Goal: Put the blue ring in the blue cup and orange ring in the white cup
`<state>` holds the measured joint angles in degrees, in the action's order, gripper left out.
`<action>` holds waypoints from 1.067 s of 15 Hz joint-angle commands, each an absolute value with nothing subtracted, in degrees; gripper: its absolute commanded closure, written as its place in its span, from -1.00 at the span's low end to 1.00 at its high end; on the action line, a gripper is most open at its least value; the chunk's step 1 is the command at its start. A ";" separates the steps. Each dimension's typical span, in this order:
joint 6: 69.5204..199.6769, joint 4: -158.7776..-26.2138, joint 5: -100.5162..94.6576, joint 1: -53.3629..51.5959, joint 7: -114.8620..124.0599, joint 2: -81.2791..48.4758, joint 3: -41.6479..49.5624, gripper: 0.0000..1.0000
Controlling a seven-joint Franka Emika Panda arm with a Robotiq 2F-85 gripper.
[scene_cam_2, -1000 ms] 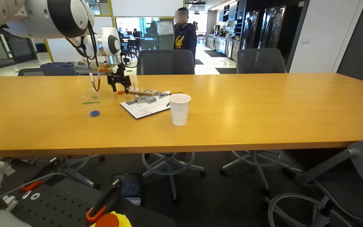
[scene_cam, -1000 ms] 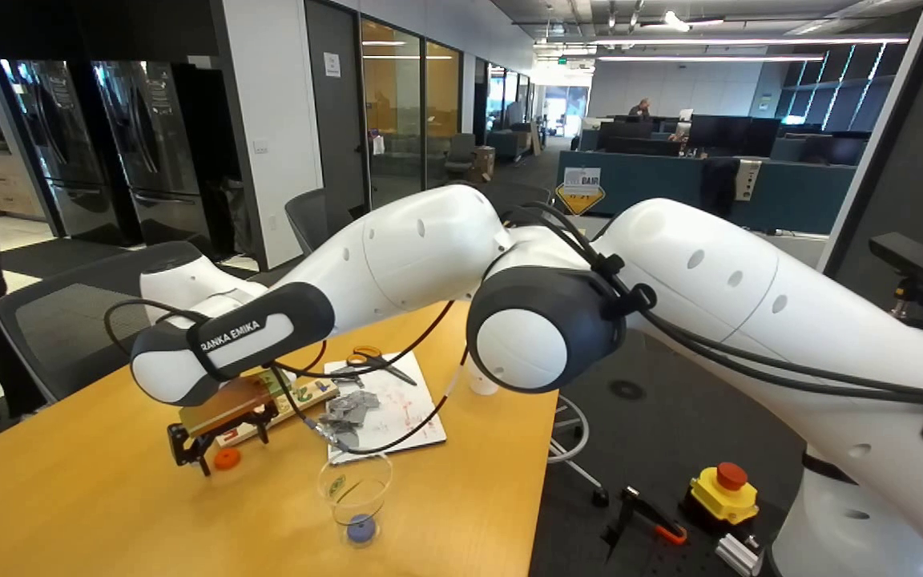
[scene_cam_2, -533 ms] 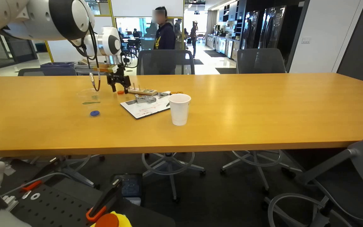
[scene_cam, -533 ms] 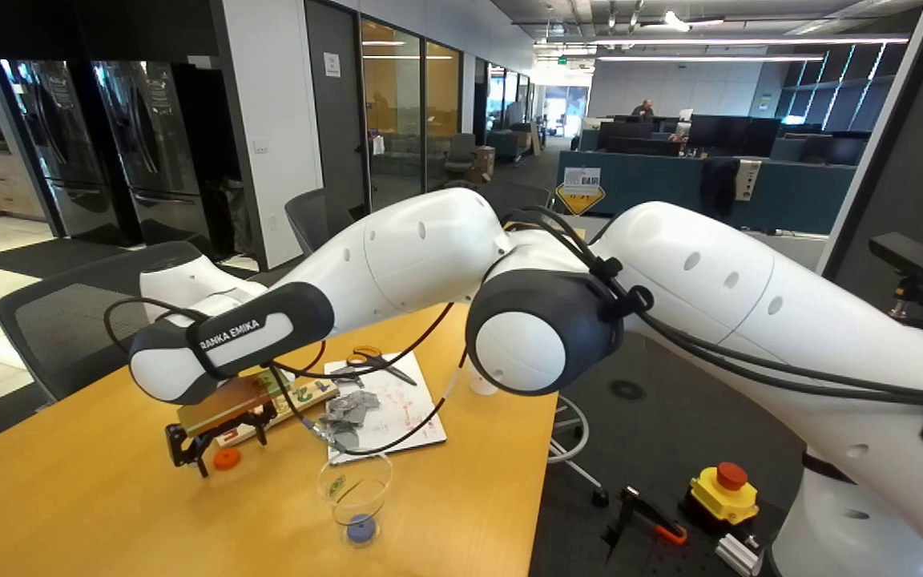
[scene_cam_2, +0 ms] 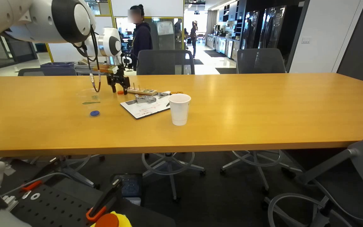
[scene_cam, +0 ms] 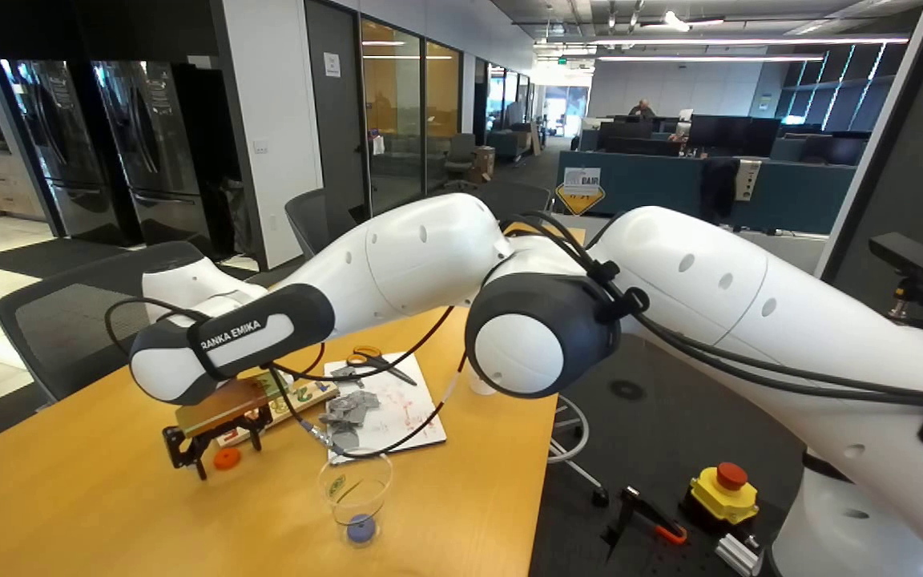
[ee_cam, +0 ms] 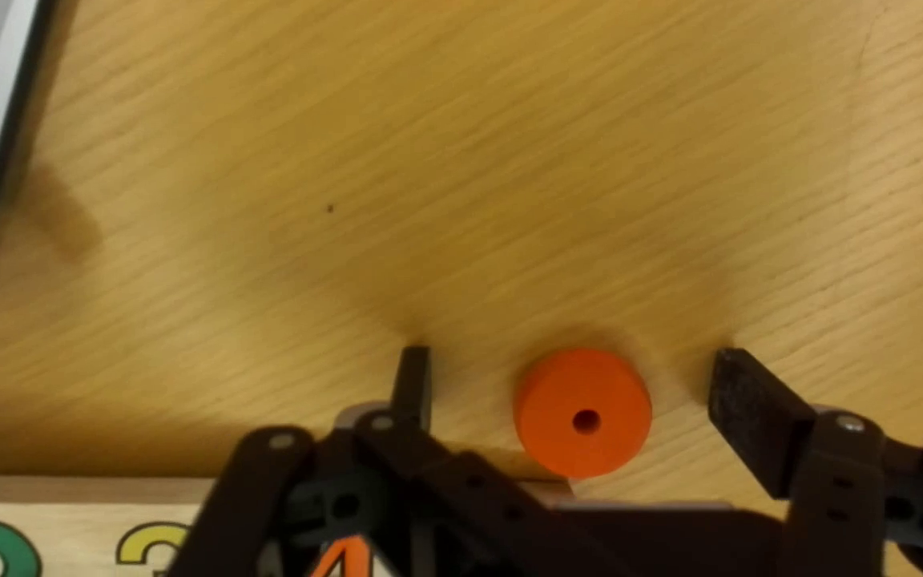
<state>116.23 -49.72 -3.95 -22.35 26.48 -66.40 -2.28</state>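
Across the wooden table [scene_cam_2: 263, 104], you have your white arm [scene_cam: 421, 252] outstretched, as both exterior views show. On that table lies a white pad [scene_cam: 401, 397] with red marks, carrying orange-handled scissors [scene_cam: 402, 375] and grey scraps [scene_cam: 349, 407]. Just beside the pad you have a wooden number board [ee_cam: 77, 529], with pegs rising from it. Your jaws stand apart, tips pointed down at the table. Your white cup [scene_cam_2: 179, 110] stands upright near the pad. Your blue cup [scene_cam: 359, 495], see-through, is upright too, well apart from the white one. Inside the blue cup, at the bottom, you can see the blue ring [scene_cam: 361, 529]. Your orange ring [ee_cam: 582, 449] lies flat on the table between the fingertips [ee_cam: 754, 421], with a gap on either side in the wrist view. It sits close by the end of the number board; whether they touch, you cannot tell.
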 commanded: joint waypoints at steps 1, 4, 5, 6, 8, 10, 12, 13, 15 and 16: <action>116.87 -46.08 -3.15 -21.68 25.44 -68.16 -3.11 -0.17; 117.07 -45.73 -3.26 -21.57 25.50 -68.19 -3.05 0.29; 117.11 -45.65 -3.30 -21.53 25.56 -68.22 -3.00 0.47; 117.05 -45.60 -3.36 -21.46 25.58 -68.21 -2.94 0.60; 116.49 -46.10 -3.96 -21.43 25.40 -67.63 -2.46 0.60; 115.79 -47.64 -4.91 -21.32 25.33 -65.84 -1.39 0.61; 115.45 -50.17 -4.97 -20.09 22.98 -63.07 -1.23 0.61; 115.45 -51.66 -4.90 -19.33 21.62 -61.42 -1.10 0.61; 115.52 -54.53 -4.60 -17.31 18.38 -57.99 -1.22 0.61; 115.31 -55.96 -4.61 -16.38 17.19 -56.19 -1.08 0.61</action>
